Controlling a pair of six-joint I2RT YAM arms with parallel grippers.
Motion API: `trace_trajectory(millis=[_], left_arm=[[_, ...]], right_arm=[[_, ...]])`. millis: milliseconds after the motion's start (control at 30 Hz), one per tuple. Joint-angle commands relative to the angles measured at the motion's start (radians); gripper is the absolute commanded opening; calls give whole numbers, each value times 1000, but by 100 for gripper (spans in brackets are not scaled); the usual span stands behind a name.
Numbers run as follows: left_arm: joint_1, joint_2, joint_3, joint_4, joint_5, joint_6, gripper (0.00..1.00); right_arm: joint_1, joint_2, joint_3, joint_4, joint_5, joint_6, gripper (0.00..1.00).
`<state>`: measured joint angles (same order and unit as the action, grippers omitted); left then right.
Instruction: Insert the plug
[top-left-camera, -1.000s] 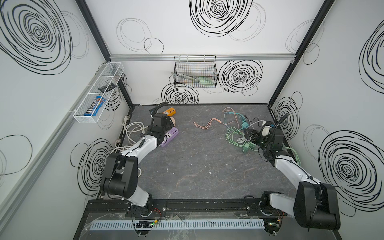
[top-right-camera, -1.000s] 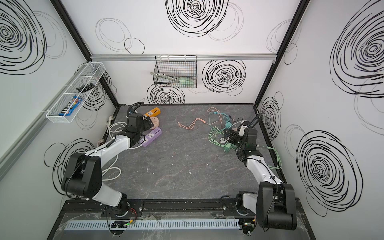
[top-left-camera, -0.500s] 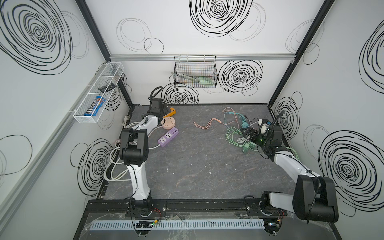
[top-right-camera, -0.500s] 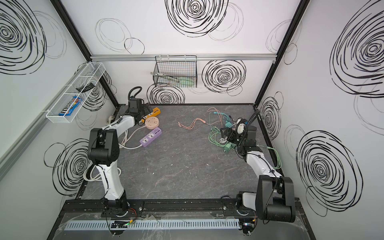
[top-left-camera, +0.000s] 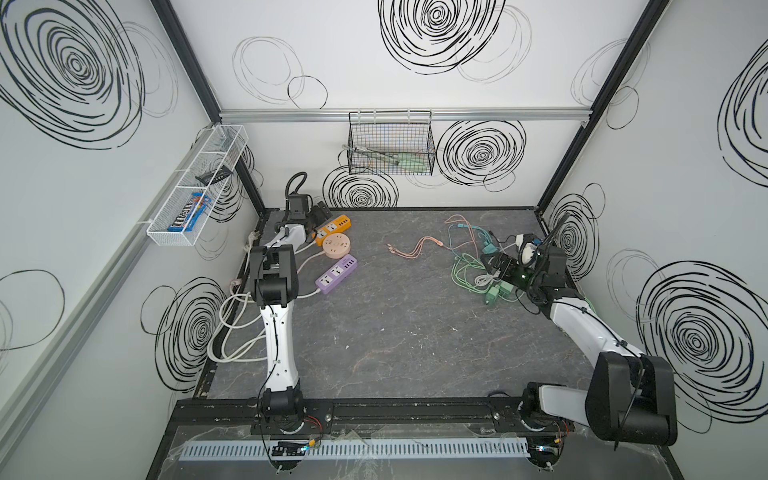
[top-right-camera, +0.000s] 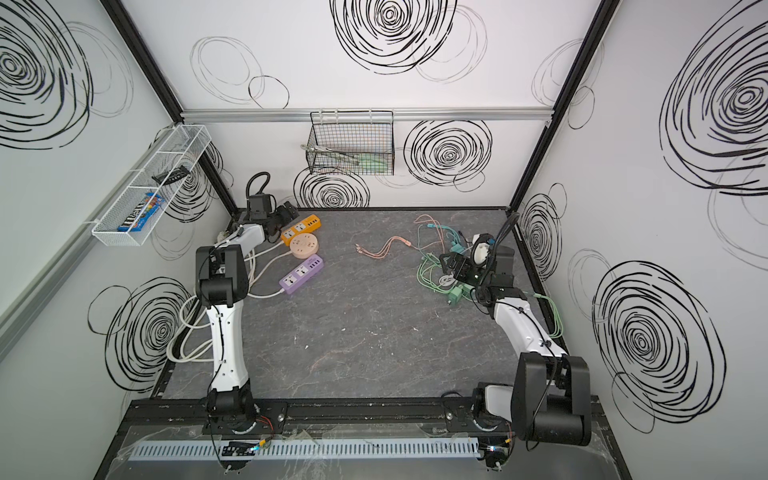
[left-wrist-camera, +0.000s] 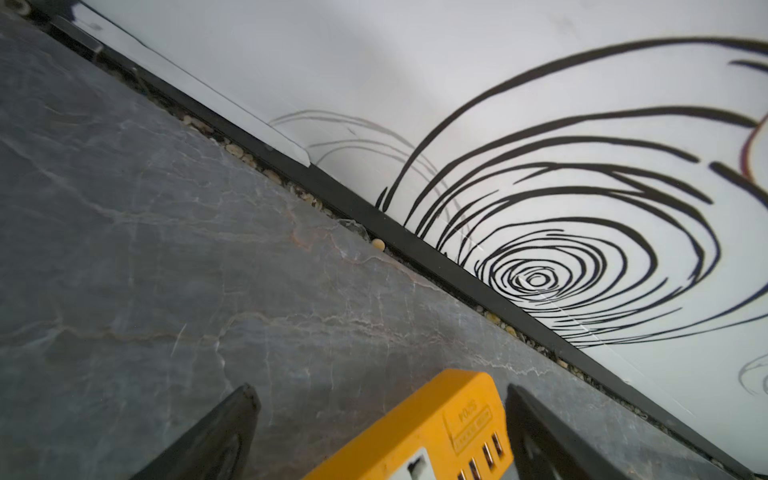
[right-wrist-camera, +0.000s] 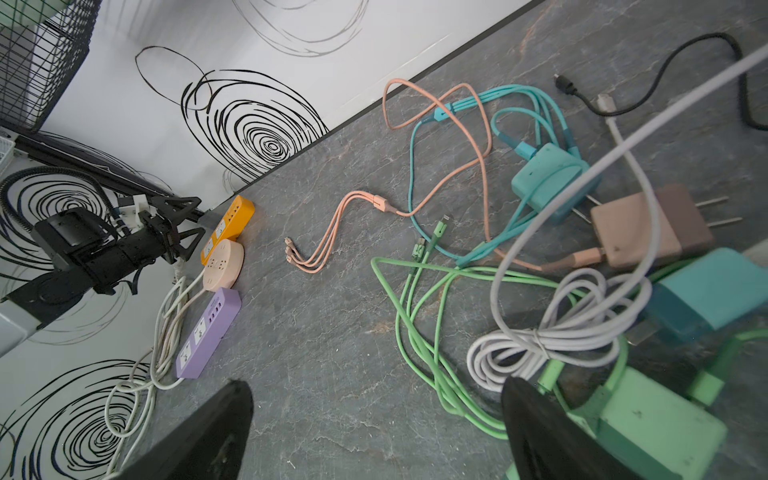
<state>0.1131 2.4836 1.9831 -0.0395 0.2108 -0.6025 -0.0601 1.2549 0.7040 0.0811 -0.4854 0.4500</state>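
Three power strips lie at the back left: orange (top-left-camera: 334, 227), round pink (top-left-camera: 336, 244) and purple (top-left-camera: 336, 274). My left gripper (top-left-camera: 320, 216) is open by the back wall, and the end of the orange strip (left-wrist-camera: 436, 432) lies between its spread fingers without touching them. At the right, several plug adapters sit in a tangle of cables: teal (right-wrist-camera: 548, 178), pink-brown with bare prongs (right-wrist-camera: 648, 232), dark teal (right-wrist-camera: 702, 295) and green (right-wrist-camera: 648, 419). My right gripper (top-left-camera: 494, 264) hovers open at the heap's left edge, over bare table and green cable (right-wrist-camera: 415, 332), and holds nothing.
A pink three-headed cable (top-left-camera: 415, 251) lies mid-table at the back. White strip cords (top-left-camera: 232, 324) loop along the left edge. A black wire basket (top-left-camera: 390, 145) hangs on the back wall and a white wire shelf (top-left-camera: 199, 191) on the left wall.
The left arm has swung from over the purple strip back to the far left corner, its gripper now at the orange strip. The right gripper shifted slightly toward the back.
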Motion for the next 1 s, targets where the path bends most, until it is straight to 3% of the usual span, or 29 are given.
trace_trajectory(millis=[0,400,667,967], left_arm=[[9,71,113,-59,124,-1,96],[-12,130,114,-47,286,30,96],[-45,-9,-138,37,334,115,96],[-122,-205,-524,298,328,32,96]], right_arm=[[6,-20,-3,-26,-5,-11,97],[15,-48,6,-46,-14,-8,97],[26,-41,4,-40,-25,-8,97],[62,14,60,-40,-17,-35,97]])
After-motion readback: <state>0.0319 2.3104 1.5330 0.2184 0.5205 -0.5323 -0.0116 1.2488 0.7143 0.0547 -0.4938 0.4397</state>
